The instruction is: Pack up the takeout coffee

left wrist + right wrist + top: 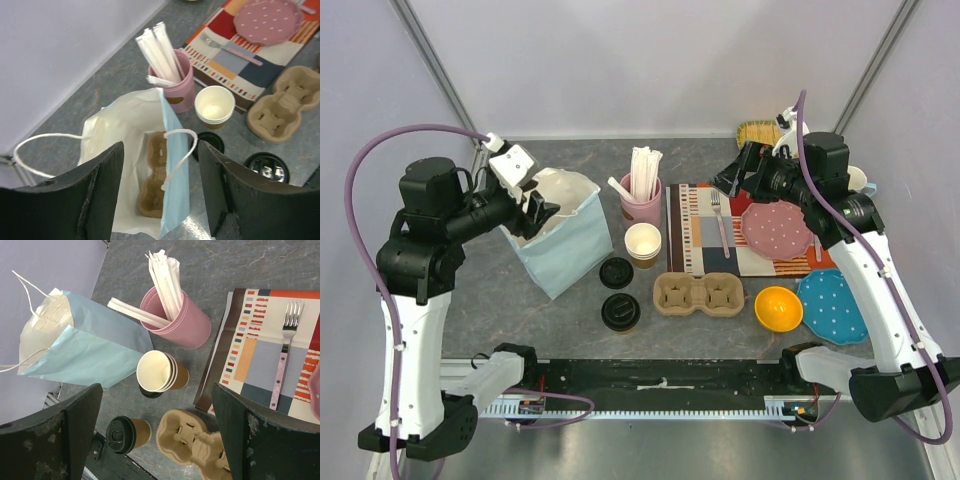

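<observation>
The takeout coffee (620,312), a brown paper cup with a black sip lid, stands near the table's front edge and also shows in the left wrist view (267,167) and the right wrist view (126,432). A light blue paper bag (560,235) stands open at the left, with a brown cup carrier (155,175) lying inside it. My left gripper (535,215) hovers open above the bag's mouth (160,185), its fingers apart on either side of the bag's blue wall and white handle. My right gripper (735,175) hangs open and empty high over the placemat (157,435).
A loose black lid (616,272) lies beside a stack of lidless paper cups (643,243). A pink cup of wrapped straws (642,195) stands behind them. A second cup carrier (698,295), an orange bowl (779,308), a blue plate (832,305), a pink plate (778,228) and a fork (720,222) lie to the right.
</observation>
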